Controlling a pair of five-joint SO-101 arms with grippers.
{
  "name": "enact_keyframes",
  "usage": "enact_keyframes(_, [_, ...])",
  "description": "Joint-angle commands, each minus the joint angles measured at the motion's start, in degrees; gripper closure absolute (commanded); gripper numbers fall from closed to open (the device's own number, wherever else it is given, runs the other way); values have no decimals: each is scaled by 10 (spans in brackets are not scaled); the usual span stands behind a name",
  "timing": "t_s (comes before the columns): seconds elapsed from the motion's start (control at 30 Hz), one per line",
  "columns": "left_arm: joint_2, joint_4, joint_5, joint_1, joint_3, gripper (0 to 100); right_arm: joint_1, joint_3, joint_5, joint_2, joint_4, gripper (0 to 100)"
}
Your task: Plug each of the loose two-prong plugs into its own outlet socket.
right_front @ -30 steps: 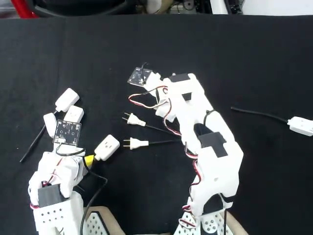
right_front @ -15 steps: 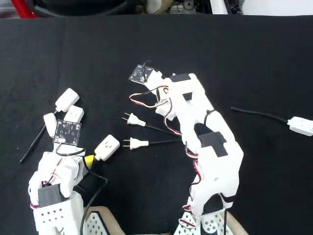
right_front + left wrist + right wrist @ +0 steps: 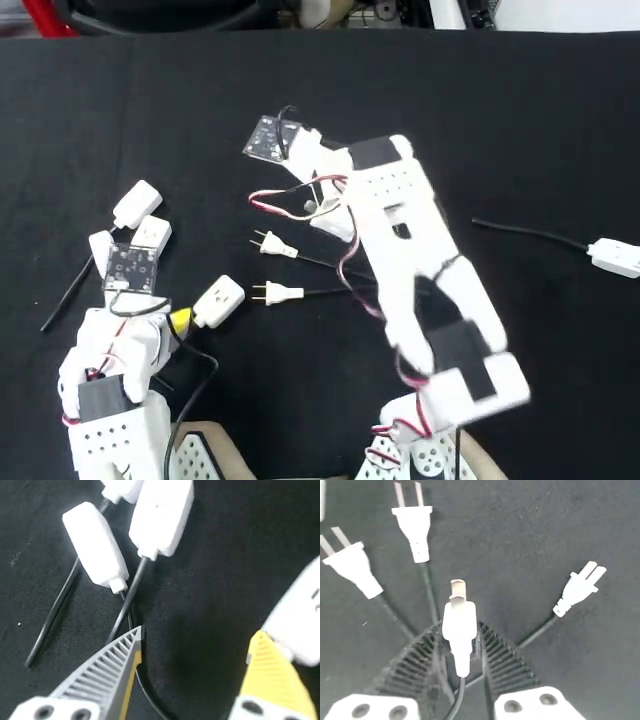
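the right gripper [image 3: 460, 628] is clamping a white plug [image 3: 456, 612] lengthwise, with its tip pointing toward two of the loose plugs [image 3: 415, 522] lying on the table [image 3: 520, 120]. in the high view the socket [image 3: 218, 301] is lying left of centre, to the lower left of that arm and slanting up to the right. the left gripper [image 3: 197, 635], fingers apart, is sitting just beside it, making the left arm the nearer one.

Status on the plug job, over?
Right jaws shut on white plug. Left jaws open beside outlet socket. Three two-prong plugs loose on cloth, cords trailing under right jaws.
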Motion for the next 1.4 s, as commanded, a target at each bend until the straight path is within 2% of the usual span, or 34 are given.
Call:
enact_keyframes(0.0, [-3, -18, 89, -2, -36, 676, -23, 15, -7, -116, 36, 986])
enact_keyframes(0.17, [-17, -13, 172, 0, -111, 676, -135, 98, -15, -307, 78, 986])
enact_keyframes(0.33, [-25, 27, 253, 20, -231, 676, -235, 231, -69, -515, 24, 986])
enact_keyframes(0.47, [-25, 63, 329, 100, -301, 676, -290, 365, -128, -668, -71, 986])
enact_keyframes(0.6, [-25, 62, 378, 184, -324, 676, -302, 471, -163, -749, -141, 986])
enact_keyframes(0.8, [-25, 55, 377, 302, -336, 677, -297, 531, -185, -762, -198, 986])
enact_keyframes(0.93, [-25, 47, 328, 365, -342, 705, -285, 552, -186, -762, -219, 986])
enact_keyframes(1.13, [-25, 49, 320, 385, -349, 704, -251, 598, -188, -761, -280, 986])
enact_keyframes(1.37, [-25, 46, 289, 390, -305, 704, -249, 587, -189, -761, -278, 986])
